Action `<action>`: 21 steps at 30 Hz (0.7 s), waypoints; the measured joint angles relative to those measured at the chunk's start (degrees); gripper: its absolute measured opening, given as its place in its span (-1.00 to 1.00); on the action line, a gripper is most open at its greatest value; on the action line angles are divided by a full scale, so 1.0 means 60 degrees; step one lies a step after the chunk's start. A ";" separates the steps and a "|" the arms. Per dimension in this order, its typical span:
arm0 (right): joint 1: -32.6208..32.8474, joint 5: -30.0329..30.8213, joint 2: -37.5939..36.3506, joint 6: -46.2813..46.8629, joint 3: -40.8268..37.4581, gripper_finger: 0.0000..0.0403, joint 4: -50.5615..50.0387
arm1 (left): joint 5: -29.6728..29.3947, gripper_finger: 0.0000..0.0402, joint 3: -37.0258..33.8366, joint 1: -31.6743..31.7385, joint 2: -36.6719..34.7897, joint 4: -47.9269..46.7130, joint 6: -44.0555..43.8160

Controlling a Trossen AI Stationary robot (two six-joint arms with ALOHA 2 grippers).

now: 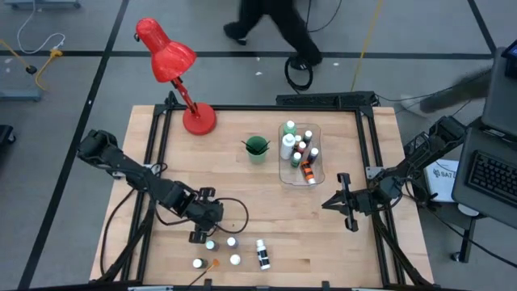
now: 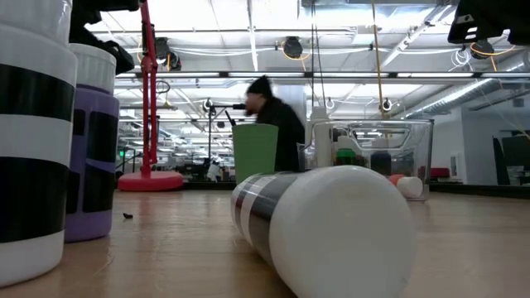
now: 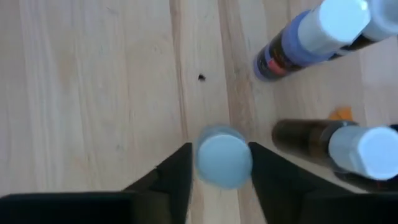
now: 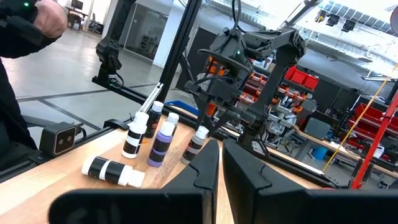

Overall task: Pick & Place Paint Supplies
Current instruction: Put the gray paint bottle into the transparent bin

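Observation:
Several small white-capped paint bottles stand near the table's near edge, among them one (image 1: 232,241), another (image 1: 235,259) and a purple one (image 4: 164,140). A black-and-white banded bottle (image 1: 262,254) lies on its side beside them. My left gripper (image 3: 221,152) reaches down among them and is closing on one small bottle (image 3: 222,158), which shows in the high view under the gripper (image 1: 207,236). An orange-tipped brush (image 1: 212,264) lies by the bottles. My right gripper (image 1: 343,202) waits shut above the table's right side, holding nothing. My left gripper has the small bottle's white cap (image 3: 202,160) between its two fingers, one on each side. The fingers come from above, slanting down. The bottle stands upright; the cap hides its base.
A clear plastic bin (image 1: 313,174) with several bottles stands at the far right of the middle, and a green cup (image 1: 257,148) stands left of it. A red desk lamp (image 1: 198,120) stands at the far left. A person walks beyond the far edge.

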 joint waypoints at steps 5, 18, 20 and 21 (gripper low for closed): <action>0.0000 0.0001 0.0000 0.0000 0.0000 -0.92 0.0002 | 0.0146 -0.54 0.0175 0.0443 0.0015 0.0738 0.0242; 0.0003 -0.0002 0.0000 0.0000 0.0000 -0.92 0.0022 | -0.1406 -0.54 0.4614 0.2869 0.0421 -0.0598 0.1701; 0.0003 -0.0003 0.0001 0.0000 0.0000 -0.92 0.0025 | -0.0961 -0.54 0.5420 0.3527 0.0994 -0.0671 0.2255; 0.0000 -0.0001 0.0000 -0.0001 0.0000 -0.92 0.0022 | -0.0655 -0.54 0.5828 0.3829 0.1362 -0.0728 0.2509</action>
